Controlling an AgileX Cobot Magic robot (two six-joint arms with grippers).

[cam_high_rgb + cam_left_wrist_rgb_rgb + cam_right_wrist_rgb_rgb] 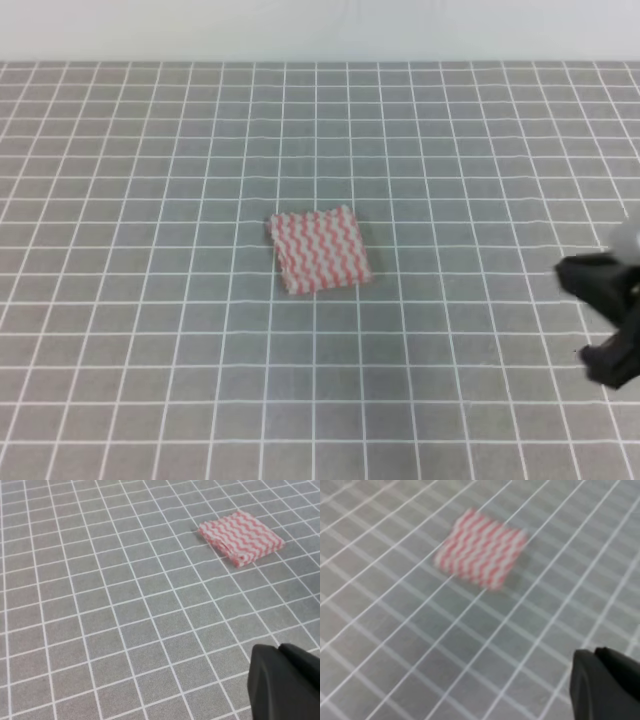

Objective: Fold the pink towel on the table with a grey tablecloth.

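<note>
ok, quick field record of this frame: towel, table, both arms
towel: pink towel lying flat near the middle of the table, small squarish shape, layered edge visible in the left wrist view
table: grey tablecloth with white grid
right gripper: at the right edge, away from the towel, holds nothing; jaws state unclear
left gripper: not in the high view; only a dark part shows in its wrist view
contact: none

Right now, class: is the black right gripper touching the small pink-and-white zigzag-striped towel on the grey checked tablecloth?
Apart. In the exterior high view, the right gripper sits at the right edge, with several bare squares of grey tablecloth between it and the pink towel.
</note>
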